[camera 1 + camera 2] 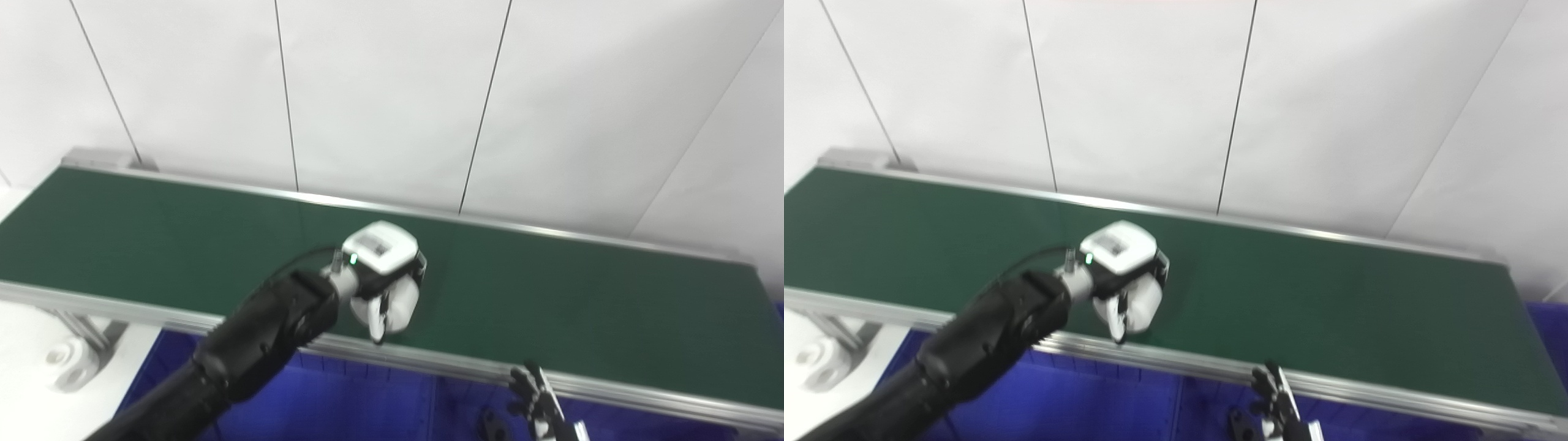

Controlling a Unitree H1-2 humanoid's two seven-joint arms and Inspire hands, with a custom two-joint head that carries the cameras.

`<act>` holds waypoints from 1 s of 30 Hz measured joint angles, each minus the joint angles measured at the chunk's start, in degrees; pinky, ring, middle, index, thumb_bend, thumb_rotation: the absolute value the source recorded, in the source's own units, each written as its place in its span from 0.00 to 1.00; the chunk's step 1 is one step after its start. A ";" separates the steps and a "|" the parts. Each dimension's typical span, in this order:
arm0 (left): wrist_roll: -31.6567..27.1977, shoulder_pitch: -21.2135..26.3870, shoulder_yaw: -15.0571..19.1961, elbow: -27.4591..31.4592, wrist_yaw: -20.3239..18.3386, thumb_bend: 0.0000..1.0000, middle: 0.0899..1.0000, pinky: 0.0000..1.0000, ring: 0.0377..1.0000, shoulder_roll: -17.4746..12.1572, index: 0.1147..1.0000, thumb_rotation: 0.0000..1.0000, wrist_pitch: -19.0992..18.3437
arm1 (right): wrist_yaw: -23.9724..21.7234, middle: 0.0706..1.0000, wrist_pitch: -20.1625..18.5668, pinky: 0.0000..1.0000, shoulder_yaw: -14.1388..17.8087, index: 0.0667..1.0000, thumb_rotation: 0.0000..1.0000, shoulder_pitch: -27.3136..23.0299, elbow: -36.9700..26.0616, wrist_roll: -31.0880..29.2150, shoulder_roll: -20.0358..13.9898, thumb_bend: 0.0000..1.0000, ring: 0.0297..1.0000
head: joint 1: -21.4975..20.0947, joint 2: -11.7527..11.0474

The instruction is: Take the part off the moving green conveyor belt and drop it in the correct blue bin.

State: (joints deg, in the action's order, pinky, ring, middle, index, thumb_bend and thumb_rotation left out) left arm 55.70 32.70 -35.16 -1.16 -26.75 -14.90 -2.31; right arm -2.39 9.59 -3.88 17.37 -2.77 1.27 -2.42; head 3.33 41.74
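The green conveyor belt runs from left to right across both eye views. My left hand hovers over the belt's near half, close to the front rail. Its fingers are curled down around a white rounded part, which hangs just above the belt. My right hand shows only partly at the bottom edge, below the front rail and over the blue bins. Its dark fingers are spread apart and hold nothing. No other part lies on the visible belt.
Blue bins sit below the belt's near rail, with a divider between two of them. A dark ring-shaped part lies in the right bin. A white rounded part rests at the lower left. White wall panels stand behind the belt.
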 measured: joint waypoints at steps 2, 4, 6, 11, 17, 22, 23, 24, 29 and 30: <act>-0.43 -0.48 0.76 4.00 -2.32 0.52 0.37 0.32 0.33 0.21 0.44 0.00 -0.41 | -0.50 0.89 -0.90 0.84 0.42 0.98 0.96 -0.13 -0.29 -0.83 -0.62 0.96 0.88 | 2.28 1.58; -0.43 -1.19 1.21 6.21 -3.37 0.52 0.37 0.31 0.33 0.44 0.44 0.00 -0.44 | -0.81 0.88 -1.28 0.83 0.94 0.97 0.96 -0.18 -0.53 -1.48 -1.34 0.96 0.88 | 2.29 1.59; -0.29 -2.45 1.30 6.97 -4.97 0.52 0.37 0.30 0.32 0.35 0.44 0.00 -0.52 | -1.11 0.88 -1.45 0.83 1.55 0.97 0.95 -0.40 -0.76 -2.62 -1.93 0.96 0.87 | 3.26 2.02; 1.13 -7.09 1.31 9.33 -7.14 0.52 0.38 0.34 0.35 -0.12 0.44 0.00 -0.66 | -1.97 0.89 -2.30 0.84 2.34 0.97 0.95 -1.10 -0.90 -4.76 -3.10 0.96 0.89 | 4.75 2.73; 2.36 -13.83 2.76 11.77 -6.52 0.52 0.36 0.30 0.31 -2.32 0.44 0.00 -0.28 | -2.23 0.88 -3.19 0.83 2.69 0.97 0.95 -1.12 -0.63 -4.70 -3.44 0.98 0.87 | 3.17 1.94; 4.14 -18.36 4.21 11.90 -4.54 0.52 0.34 0.28 0.29 -5.30 0.44 0.00 0.98 | -2.31 0.89 -3.19 0.84 2.77 0.97 0.94 -0.97 0.61 -4.59 -3.44 0.95 0.89 | 2.65 1.24; 4.41 -19.01 4.41 11.90 -4.41 0.52 0.34 0.27 0.29 -5.72 0.44 0.00 1.08 | -2.36 0.90 -3.19 0.85 2.76 0.97 0.93 -0.97 0.69 -4.63 -3.44 0.94 0.89 | 2.30 0.97; 4.67 -19.64 4.63 11.90 -4.32 0.52 0.35 0.26 0.28 -6.06 0.44 0.00 1.14 | -2.41 0.90 -3.19 0.85 2.73 0.97 0.93 -1.00 0.76 -4.67 -3.43 0.94 0.90 | 2.29 0.97; 4.87 -22.28 5.26 12.43 -4.63 0.53 0.41 0.21 0.25 -6.41 0.42 0.00 1.17 | -2.46 0.90 -3.17 0.84 2.35 0.97 0.94 -1.34 1.61 -4.51 -3.25 0.94 0.88 | 1.59 0.53; 4.96 -22.71 5.42 12.43 -4.55 0.53 0.42 0.19 0.23 -6.52 0.42 0.00 1.27 | -2.49 0.90 -3.17 0.85 2.27 0.97 0.93 -1.53 2.21 -4.47 -3.23 0.94 0.89 | 1.42 0.36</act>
State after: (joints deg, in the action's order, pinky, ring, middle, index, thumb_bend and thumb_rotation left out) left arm 60.66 10.00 -29.74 11.27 -31.30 -21.42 -1.04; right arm -4.88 6.42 -1.61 15.84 -0.57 -3.20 -5.65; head 4.75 42.10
